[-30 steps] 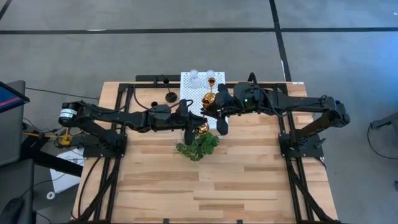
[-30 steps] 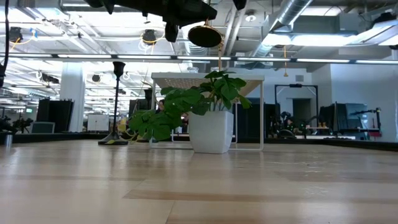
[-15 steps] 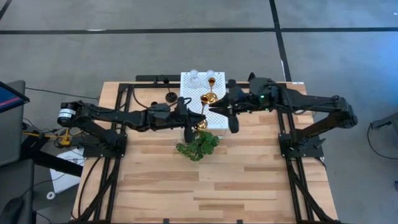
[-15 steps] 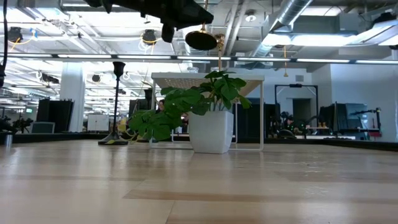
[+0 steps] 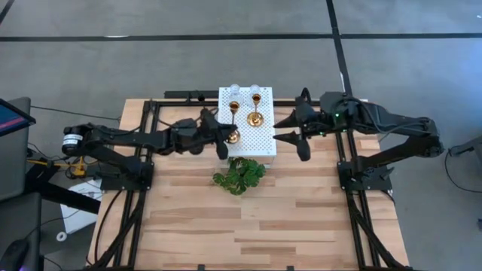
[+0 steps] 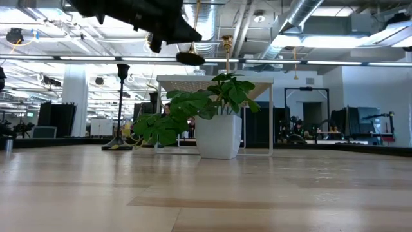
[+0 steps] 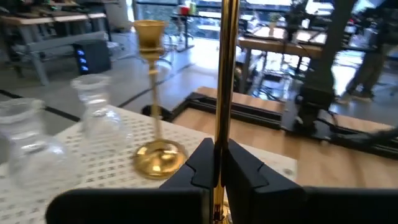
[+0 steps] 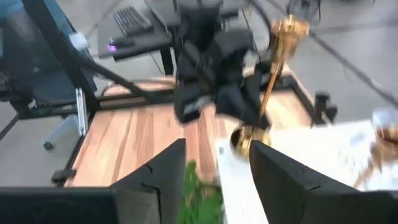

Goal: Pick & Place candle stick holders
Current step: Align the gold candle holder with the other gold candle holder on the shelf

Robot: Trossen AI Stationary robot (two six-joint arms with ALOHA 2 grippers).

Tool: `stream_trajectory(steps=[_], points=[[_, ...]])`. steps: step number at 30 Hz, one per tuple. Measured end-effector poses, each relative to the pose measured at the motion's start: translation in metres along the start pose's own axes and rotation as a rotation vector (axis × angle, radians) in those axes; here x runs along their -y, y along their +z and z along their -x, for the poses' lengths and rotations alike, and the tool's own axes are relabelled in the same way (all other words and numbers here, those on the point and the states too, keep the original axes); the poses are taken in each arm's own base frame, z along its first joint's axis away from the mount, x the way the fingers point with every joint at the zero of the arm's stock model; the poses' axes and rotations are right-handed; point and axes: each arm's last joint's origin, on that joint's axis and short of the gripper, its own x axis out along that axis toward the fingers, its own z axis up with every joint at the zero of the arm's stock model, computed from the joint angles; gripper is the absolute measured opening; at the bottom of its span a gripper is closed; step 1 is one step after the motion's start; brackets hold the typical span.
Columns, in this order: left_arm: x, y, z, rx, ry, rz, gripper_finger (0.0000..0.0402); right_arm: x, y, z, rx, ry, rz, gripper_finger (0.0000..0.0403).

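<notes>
Left gripper: you had it clamped on a slim gold candle stick holder, carried above the white perforated board.
Right gripper: you held it apart, empty, beside the board.
Placed: second gold holder, two clear glass holders.
Left: setting yours down; black holder off-board.

Floor: grey concrete crossed by dark lines.
Ceiling: exposed silver ducts and long strip lights.
Far room: desks, dark equipment and a white column.
Beside the worktop's left edge: a dark monitor.
</notes>
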Motion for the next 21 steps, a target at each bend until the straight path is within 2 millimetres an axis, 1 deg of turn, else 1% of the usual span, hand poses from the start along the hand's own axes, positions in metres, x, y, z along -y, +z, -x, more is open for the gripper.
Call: stream_trajectory(steps=[2, 3, 5, 8, 9, 14, 17, 21], points=[[-0.007, -0.002, -0.001, 0.026, 0.022, 0.007, 0.0014, 0.001, -0.004, 0.004, -0.043, -0.008, -0.024, 0.0154], [-0.011, -0.002, -0.001, 0.036, 0.039, 0.009, 0.0014, 0.001, -0.007, 0.005, -0.065, -0.018, -0.030, 0.0141], [-0.017, -0.001, -0.003, 0.061, 0.061, 0.014, 0.0014, 0.002, -0.010, 0.006, -0.093, -0.056, -0.028, 0.0102], [-0.026, -0.002, -0.007, 0.056, 0.082, 0.009, 0.0014, 0.003, -0.013, 0.008, -0.126, -0.089, 0.002, 0.0028], [-0.029, -0.003, -0.008, 0.056, 0.089, 0.008, 0.0014, 0.003, -0.014, 0.008, -0.141, -0.091, 0.013, 0.0015], [-0.040, -0.007, -0.013, 0.051, 0.127, 0.004, 0.0014, 0.005, -0.016, 0.007, -0.155, -0.154, 0.029, 0.0010], [-0.043, -0.013, -0.022, 0.046, 0.142, 0.002, 0.0014, 0.007, -0.018, 0.006, -0.158, -0.187, 0.040, 0.0003], [-0.046, -0.021, -0.034, 0.074, 0.145, 0.006, 0.0014, 0.008, -0.027, 0.005, -0.180, -0.206, 0.038, 0.0001]])
